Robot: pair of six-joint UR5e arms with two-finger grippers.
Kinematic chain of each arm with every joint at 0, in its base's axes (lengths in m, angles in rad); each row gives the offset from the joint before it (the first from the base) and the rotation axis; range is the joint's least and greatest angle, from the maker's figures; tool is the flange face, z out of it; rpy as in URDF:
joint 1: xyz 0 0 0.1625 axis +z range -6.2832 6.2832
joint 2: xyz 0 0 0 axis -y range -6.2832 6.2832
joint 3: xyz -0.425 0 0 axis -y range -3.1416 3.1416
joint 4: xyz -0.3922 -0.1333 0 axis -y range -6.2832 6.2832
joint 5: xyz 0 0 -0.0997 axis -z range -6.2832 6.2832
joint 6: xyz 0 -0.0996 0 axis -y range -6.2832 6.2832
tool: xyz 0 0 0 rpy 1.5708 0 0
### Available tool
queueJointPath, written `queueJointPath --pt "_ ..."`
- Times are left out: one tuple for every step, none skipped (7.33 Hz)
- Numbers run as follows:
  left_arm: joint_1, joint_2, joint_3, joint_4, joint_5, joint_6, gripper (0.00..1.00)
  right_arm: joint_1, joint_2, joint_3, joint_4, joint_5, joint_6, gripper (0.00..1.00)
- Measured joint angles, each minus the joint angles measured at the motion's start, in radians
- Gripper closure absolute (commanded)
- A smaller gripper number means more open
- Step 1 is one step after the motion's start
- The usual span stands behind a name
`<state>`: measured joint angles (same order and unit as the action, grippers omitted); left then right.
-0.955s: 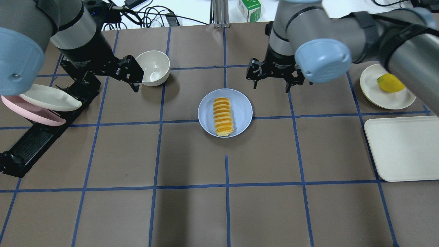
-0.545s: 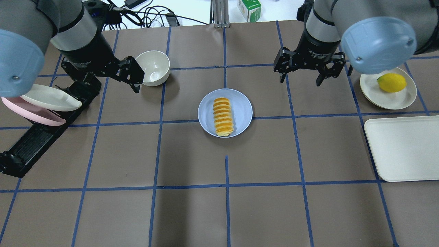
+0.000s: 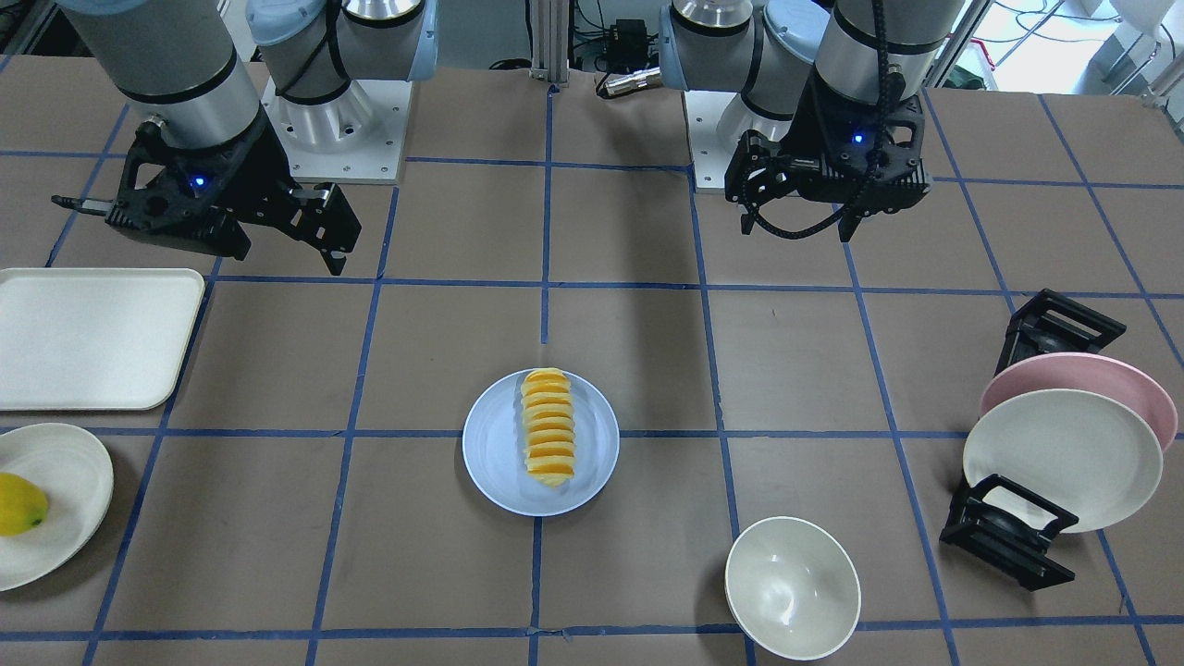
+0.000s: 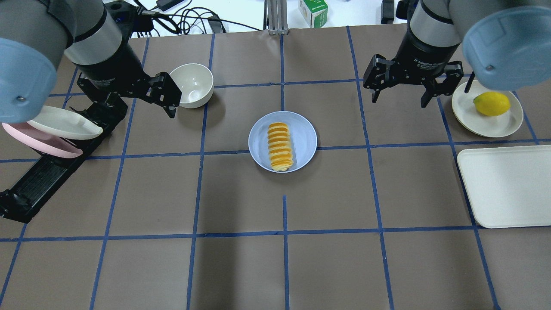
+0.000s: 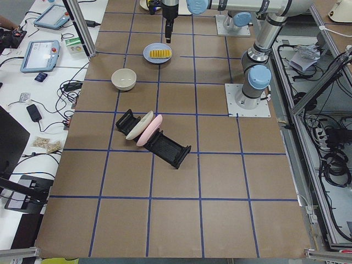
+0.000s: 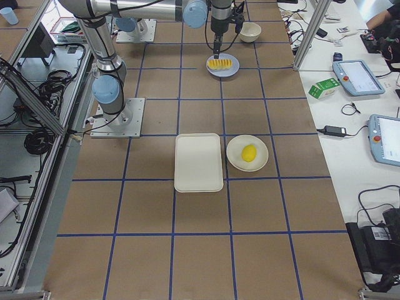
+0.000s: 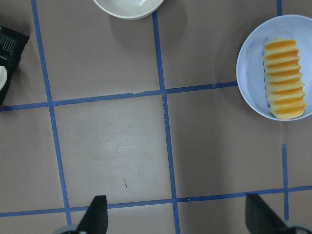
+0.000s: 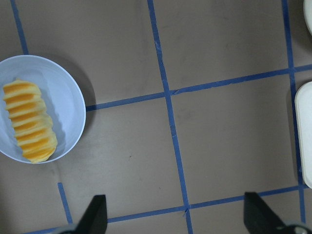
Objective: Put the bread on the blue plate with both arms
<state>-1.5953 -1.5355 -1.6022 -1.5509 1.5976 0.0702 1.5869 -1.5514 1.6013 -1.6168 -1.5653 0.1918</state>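
The bread [image 4: 280, 146], a ridged orange and pale yellow loaf, lies lengthwise on the blue plate [image 4: 303, 140] at the middle of the table. It also shows in the front view [image 3: 548, 425] and in both wrist views [image 7: 284, 79] [image 8: 29, 120]. My left gripper [image 4: 131, 107] is open and empty, raised beside the white bowl, left of the plate. My right gripper [image 4: 399, 101] is open and empty, raised to the right of the plate. The wrist views show each gripper [image 7: 178, 219] [image 8: 175, 219] with its fingers spread over bare table.
A white bowl [image 4: 191, 85] stands at the back left. A black rack [image 4: 43, 181] at the far left holds a cream plate [image 4: 64, 122] and a pink plate [image 4: 43, 142]. A cream plate [image 4: 495, 122] with a lemon [image 4: 491, 103] and a cream tray [image 4: 508, 185] lie at the right.
My right arm has swung to the right, away from the plate, toward the lemon's plate. The left arm, the bread and the plate have not moved.
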Motion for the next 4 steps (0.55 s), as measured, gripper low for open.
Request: queueJointPath --pt "0.000 0.000 0.000 0.000 0.000 -0.001 0.00 -0.001 -0.009 0.000 0.016 0.003 0.000 0.00" --pt "0.000 0.000 -0.001 0.000 0.000 -0.001 0.00 -0.001 -0.013 0.000 0.025 0.007 0.000 0.00" --pt "0.000 0.000 -0.002 0.000 -0.001 0.000 0.00 -0.001 -0.015 -0.001 0.037 0.010 -0.001 0.00" --pt "0.000 0.000 -0.002 0.000 0.000 0.000 0.00 -0.002 -0.016 -0.002 0.053 0.015 -0.004 0.00"
